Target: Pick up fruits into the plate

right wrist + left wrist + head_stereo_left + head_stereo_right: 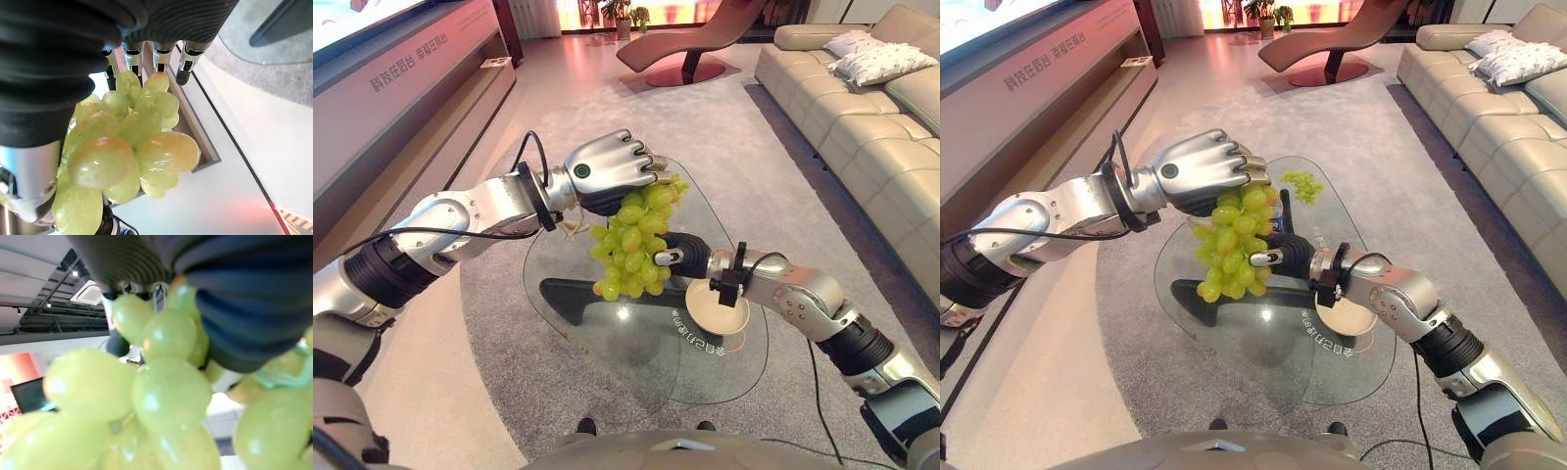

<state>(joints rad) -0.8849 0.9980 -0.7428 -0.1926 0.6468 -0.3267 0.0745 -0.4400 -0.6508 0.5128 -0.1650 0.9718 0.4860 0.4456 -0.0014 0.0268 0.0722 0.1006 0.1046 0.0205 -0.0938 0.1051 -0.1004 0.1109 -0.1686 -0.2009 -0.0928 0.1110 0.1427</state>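
Note:
My left hand is a fist shut on the top of a big bunch of green grapes, which hangs in the air above the glass table. My right hand reaches in from the right at the bunch's lower side. Its fingers are straight and lie along the grapes. A small cream plate sits on the glass just under and behind the right wrist, partly hidden by it. A second, small cluster of green grapes lies on the table's far side.
The oval glass table stands on a dark base over a grey rug. A beige sofa runs along the right, a long low cabinet along the left, and a brown lounge chair stands at the back.

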